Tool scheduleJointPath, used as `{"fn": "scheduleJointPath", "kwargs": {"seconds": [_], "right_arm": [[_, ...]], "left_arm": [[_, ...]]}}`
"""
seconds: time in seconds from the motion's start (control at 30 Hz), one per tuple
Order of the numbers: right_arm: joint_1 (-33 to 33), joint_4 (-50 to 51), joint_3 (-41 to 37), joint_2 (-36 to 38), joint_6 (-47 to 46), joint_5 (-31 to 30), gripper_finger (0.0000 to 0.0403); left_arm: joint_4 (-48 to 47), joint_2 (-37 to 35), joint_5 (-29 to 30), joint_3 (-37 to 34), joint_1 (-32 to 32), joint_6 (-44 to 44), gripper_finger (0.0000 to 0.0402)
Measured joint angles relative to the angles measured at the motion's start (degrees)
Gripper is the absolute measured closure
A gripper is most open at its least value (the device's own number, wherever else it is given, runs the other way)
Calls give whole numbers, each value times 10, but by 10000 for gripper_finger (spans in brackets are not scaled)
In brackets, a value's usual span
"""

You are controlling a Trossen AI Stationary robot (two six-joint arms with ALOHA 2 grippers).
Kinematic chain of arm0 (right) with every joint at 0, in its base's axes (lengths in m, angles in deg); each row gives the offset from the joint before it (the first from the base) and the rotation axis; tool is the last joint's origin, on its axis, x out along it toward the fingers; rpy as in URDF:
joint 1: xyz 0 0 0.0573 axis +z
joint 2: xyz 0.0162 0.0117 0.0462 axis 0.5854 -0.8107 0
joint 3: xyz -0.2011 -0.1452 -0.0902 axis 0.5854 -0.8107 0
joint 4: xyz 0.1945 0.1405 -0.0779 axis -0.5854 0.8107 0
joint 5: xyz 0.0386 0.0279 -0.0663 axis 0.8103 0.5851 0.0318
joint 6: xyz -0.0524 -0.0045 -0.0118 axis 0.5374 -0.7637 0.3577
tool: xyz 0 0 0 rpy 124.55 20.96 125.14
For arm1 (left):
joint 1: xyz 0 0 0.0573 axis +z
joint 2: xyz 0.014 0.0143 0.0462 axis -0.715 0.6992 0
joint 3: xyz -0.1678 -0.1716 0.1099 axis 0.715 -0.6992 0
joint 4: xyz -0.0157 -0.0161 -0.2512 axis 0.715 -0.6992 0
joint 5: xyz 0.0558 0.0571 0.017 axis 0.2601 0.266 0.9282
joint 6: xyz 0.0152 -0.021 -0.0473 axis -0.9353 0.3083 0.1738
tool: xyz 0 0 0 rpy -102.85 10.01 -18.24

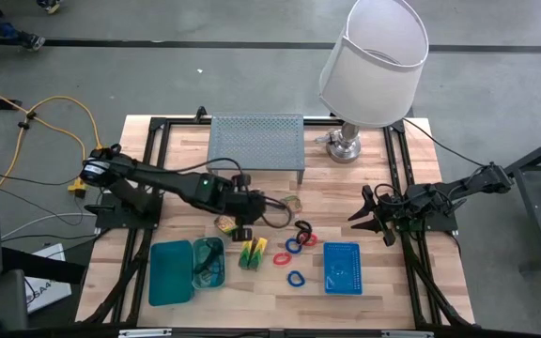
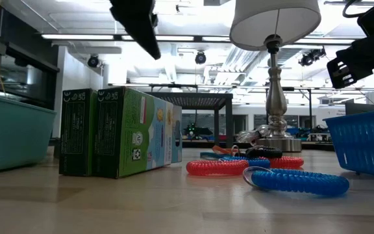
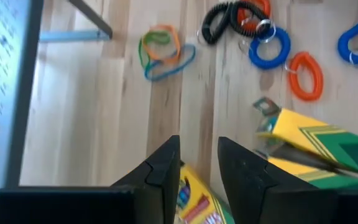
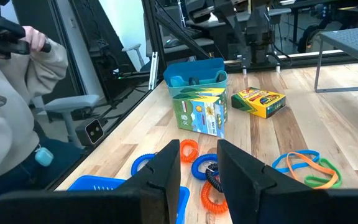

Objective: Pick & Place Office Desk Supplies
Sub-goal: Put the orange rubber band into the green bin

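A small yellow-green crayon box (image 1: 224, 223) lies flat on the table. My left gripper (image 3: 197, 146) hangs just above it, pointing down, open by a narrow gap with the box and bare wood showing between the fingers. Two yellow-green blocks (image 1: 252, 252) stand on their long narrow sides beside a teal tray (image 1: 209, 263). Red, blue and black band loops (image 1: 299, 239) lie on the wood, and one more blue loop (image 1: 296, 279) lies nearer the front. A blue mesh basket (image 1: 342, 268) sits to their right. My right gripper (image 1: 363, 211) waits at the right, open with nothing in it.
A grey perforated riser shelf (image 1: 256, 141) and a white-shaded lamp (image 1: 374, 56) stand at the back. A second teal tray (image 1: 170, 272) lies front left. Loose rubber bands (image 1: 292, 202) lie near the shelf's leg. A person (image 4: 11, 93) sits beyond the table edge.
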Motion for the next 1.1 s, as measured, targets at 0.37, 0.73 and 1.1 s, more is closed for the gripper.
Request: {"fn": "scheduleJointPath", "kwargs": {"seconds": [0.37,0.73,1.1], "right_arm": [[0,1,0,0,0,0,309],[0,0,0,-5,0,0,309],[0,0,0,-5,0,0,309]], "left_arm": [[86,37,-41,0,61,-101,299],[204,130,-124,0,113,-248,299],[246,194,-149,0,133,-291,299]]}}
